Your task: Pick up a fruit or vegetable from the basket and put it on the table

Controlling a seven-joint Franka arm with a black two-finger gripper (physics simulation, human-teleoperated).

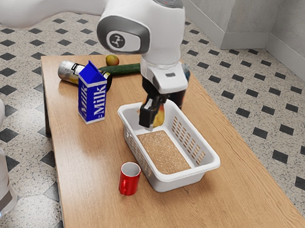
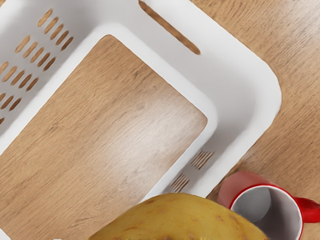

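Tool [image 1: 153, 118]: closed on yellow fruit
Yellow fruit [image 1: 159, 118]: in tool's grip, over basket floor
Basket [image 1: 211, 165]: under tool, on worktop [image 1: 91, 204]
Red mug [image 1: 129, 184]: below tool level, just beside basket
Milk carton [image 1: 93, 100]: upright, toward exterior view's left of tool

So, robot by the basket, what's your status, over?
Jaws at the yellow fruit, grip unclear. Fruit not on the table yet. Basket rim likely needs clearing; red mug beside it, worth avoiding.
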